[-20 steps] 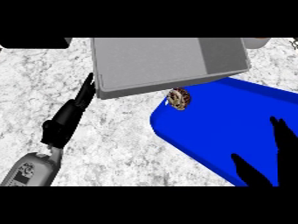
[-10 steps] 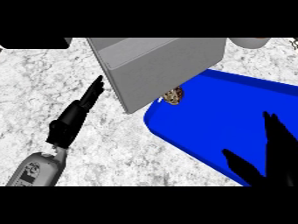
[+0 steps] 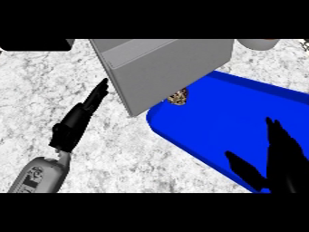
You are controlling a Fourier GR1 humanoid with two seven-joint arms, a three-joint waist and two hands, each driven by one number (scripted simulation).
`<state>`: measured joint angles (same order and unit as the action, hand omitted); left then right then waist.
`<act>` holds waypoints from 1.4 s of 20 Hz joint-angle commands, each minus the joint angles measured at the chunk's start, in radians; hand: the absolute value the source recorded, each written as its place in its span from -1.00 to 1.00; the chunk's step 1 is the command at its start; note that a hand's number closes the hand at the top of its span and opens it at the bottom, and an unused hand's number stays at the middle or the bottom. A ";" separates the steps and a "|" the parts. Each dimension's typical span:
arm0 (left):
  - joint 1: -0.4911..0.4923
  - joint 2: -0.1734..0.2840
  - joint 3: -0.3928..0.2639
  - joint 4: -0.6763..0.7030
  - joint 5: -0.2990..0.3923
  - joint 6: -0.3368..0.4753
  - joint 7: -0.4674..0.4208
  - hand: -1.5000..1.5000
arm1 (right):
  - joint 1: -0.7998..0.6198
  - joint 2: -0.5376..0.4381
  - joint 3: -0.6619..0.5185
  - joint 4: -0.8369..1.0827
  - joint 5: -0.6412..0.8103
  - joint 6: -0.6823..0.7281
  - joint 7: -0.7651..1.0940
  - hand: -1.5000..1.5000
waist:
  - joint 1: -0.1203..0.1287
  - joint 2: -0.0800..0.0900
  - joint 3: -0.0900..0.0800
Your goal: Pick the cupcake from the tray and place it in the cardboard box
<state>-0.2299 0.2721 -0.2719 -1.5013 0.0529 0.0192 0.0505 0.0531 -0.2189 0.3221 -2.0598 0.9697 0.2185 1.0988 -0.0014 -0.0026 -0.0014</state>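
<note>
The counter (image 3: 23, 113) is white marble with grey veins. The tray (image 3: 250, 113) is bright blue. The box (image 3: 163, 68) is plain grey. The cupcake (image 3: 178, 97) is brown with pale speckles. Both hands, the left hand (image 3: 79, 120) and the right hand (image 3: 287, 158), are black; the left forearm (image 3: 40, 174) is grey.

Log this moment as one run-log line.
small brown cupcake: on blue tray, beside grey box | right hand: open over tray | left hand: open, left of box
</note>
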 commanded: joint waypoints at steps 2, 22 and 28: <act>0.028 0.002 0.011 0.009 -0.023 -0.012 -0.029 0.00 | 0.039 0.021 -0.035 0.013 -0.015 0.090 0.086 -1.00 | -0.001 0.002 0.001; 0.027 -0.032 0.095 -0.071 -0.029 -0.095 0.066 0.00 | 0.040 0.104 -0.138 0.172 0.065 0.106 -0.049 1.00 | 0.000 0.002 0.001; 0.042 -0.097 0.067 -0.112 -0.098 -0.072 0.095 0.00 | 0.056 0.097 -0.092 0.150 0.140 0.121 -0.077 1.00 | 0.000 0.001 0.001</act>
<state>-0.1985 0.1957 -0.2044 -1.5486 -0.0251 -0.0559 0.0932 0.0975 -0.1285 0.1948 -1.8567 1.0722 0.2875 0.9676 -0.0012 -0.0007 -0.0004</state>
